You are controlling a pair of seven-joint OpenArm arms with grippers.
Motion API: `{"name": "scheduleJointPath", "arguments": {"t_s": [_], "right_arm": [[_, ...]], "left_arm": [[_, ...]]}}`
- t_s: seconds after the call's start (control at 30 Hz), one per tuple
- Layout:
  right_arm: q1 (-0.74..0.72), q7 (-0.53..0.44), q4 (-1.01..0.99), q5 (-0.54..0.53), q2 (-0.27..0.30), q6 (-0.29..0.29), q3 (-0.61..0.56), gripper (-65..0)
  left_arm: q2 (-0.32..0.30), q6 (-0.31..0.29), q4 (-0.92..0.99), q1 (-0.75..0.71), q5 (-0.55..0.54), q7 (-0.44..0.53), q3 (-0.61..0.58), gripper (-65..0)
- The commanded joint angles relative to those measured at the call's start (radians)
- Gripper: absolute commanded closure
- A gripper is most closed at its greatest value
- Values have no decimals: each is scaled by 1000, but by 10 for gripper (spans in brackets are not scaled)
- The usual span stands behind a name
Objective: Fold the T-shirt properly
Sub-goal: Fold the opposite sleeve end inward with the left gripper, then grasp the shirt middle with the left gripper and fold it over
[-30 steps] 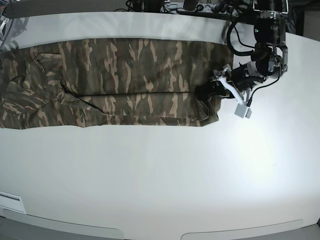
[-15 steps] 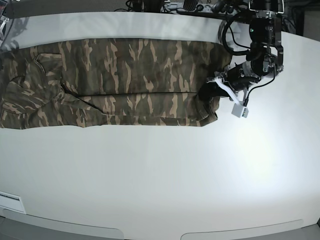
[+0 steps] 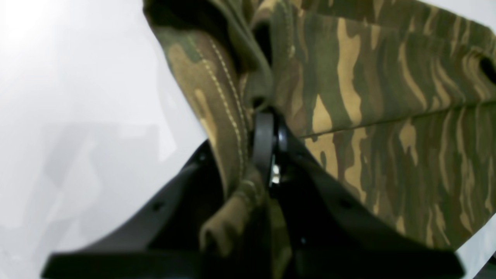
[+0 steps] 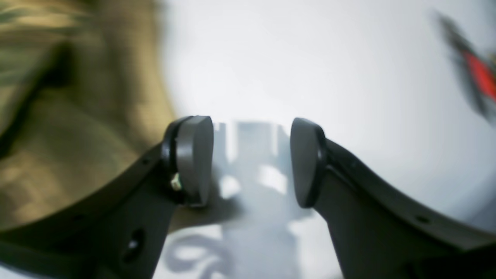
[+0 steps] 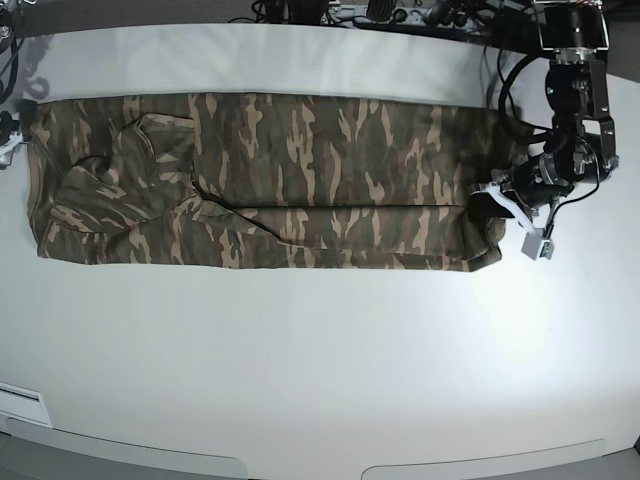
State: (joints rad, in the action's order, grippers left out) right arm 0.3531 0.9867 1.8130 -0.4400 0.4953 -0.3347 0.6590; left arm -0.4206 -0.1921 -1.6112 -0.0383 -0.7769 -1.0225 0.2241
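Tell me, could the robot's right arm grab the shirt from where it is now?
Probably yes. The right gripper is open over bare table, with the T-shirt lying below and to the side of one of its fingers and nothing between them. A long move down and a short one sideways looks enough, though the picture is blurred.

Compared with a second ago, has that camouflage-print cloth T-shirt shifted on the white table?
Yes. The T-shirt has slid toward the base view's right, along the table, pulled by the left gripper.

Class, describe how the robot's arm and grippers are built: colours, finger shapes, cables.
The left arm is black, with looping black cables and a white bracket near the wrist. The left gripper has black fingers. The right gripper has curved black fingers ending in rounded grey pads.
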Motion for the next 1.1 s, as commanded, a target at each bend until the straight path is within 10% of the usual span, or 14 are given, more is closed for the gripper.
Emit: {"name": "scheduleJointPath", "arguments": {"t_s": [0.0, 0.17, 0.5, 0.8, 1.07], "right_arm": [[-4, -31, 18, -48, 23, -34, 10, -333], [-3, -34, 18, -259, 14, -190, 8, 0], [-4, -109, 17, -397, -34, -340, -11, 0], [-4, -299, -44, -50, -35, -221, -196, 0], [-10, -349, -203, 25, -35, -190, -254, 0]], "left_arm": [[-22, -13, -11, 21, -12, -2, 3, 0], [-56, -101, -11, 37, -122, -10, 3, 0], [-67, -171, -11, 42, -208, -24, 3, 0], [-67, -175, -11, 42, -209, -24, 3, 0], [-68, -175, -11, 50, -209, -26, 11, 0]]}}
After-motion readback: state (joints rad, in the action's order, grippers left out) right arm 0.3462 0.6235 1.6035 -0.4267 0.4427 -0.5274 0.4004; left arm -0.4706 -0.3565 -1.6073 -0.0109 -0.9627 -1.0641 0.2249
